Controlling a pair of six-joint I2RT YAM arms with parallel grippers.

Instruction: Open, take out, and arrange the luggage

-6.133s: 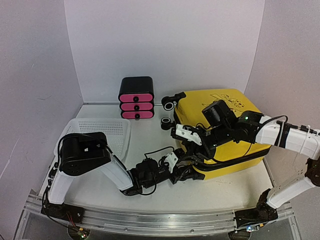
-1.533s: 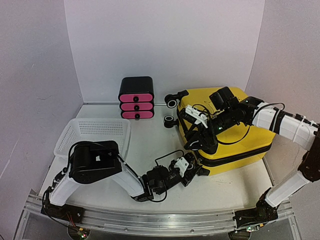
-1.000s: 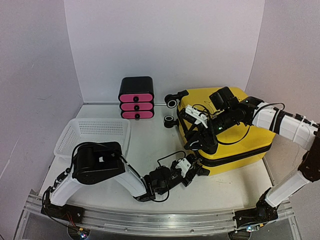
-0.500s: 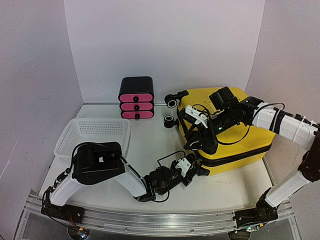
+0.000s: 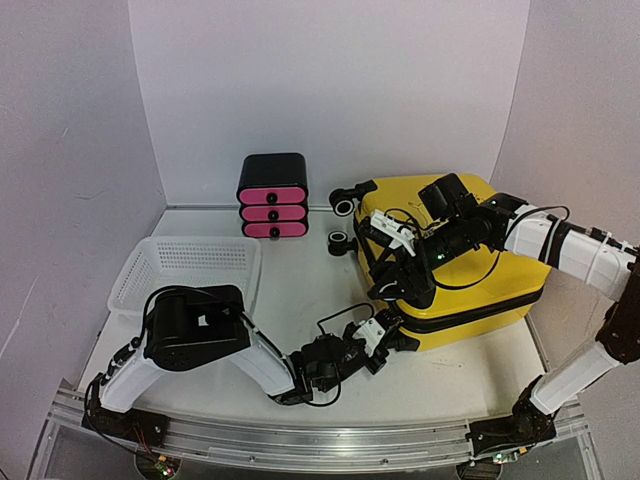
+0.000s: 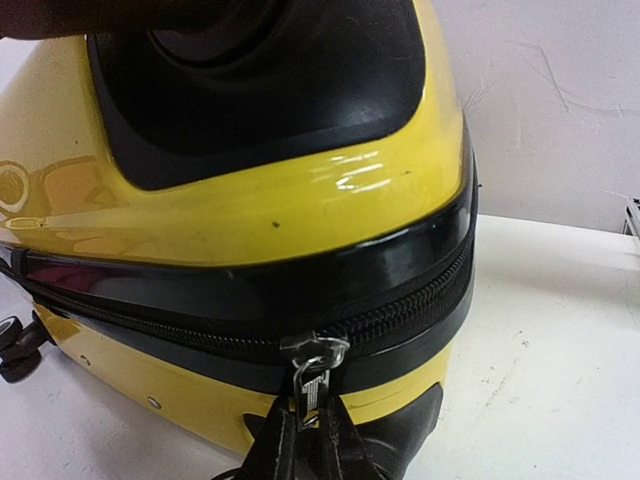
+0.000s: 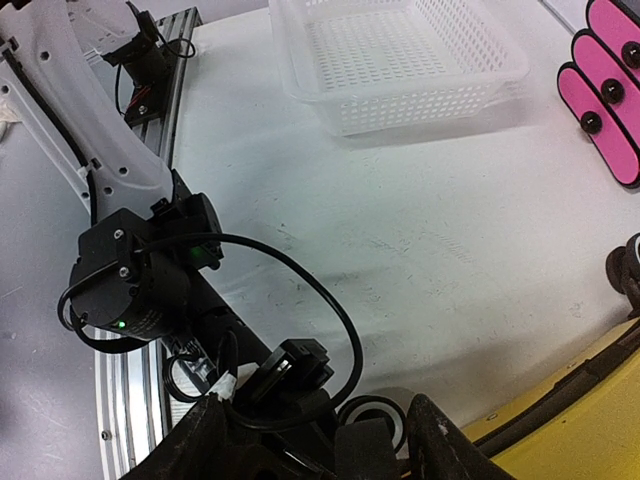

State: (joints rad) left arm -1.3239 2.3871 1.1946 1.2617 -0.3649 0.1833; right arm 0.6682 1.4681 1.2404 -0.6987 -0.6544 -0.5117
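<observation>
The yellow luggage (image 5: 500,285) lies flat at the right of the table, its black zipper band closed all round. My left gripper (image 5: 386,336) is low at the near left corner. In the left wrist view the left gripper (image 6: 303,440) is shut on the metal zipper pull (image 6: 312,378), which hangs from the slider on the luggage (image 6: 250,210). My right gripper (image 5: 400,288) rests on top of that same corner. In the right wrist view the right gripper (image 7: 322,445) is open, its fingers apart on either side of a black corner wheel (image 7: 375,412) beside the yellow shell (image 7: 590,415).
A black-and-pink drawer box (image 5: 272,195) stands at the back wall. A white mesh basket (image 5: 190,268) sits at the left. Two black wheels (image 5: 340,208) stick out from the luggage's far left corner. Walls close in on the left, back and right.
The left jaws have closed onto the zipper pull, and in the last half second the left wrist has edged slightly right. The right arm and the luggage have held still.
</observation>
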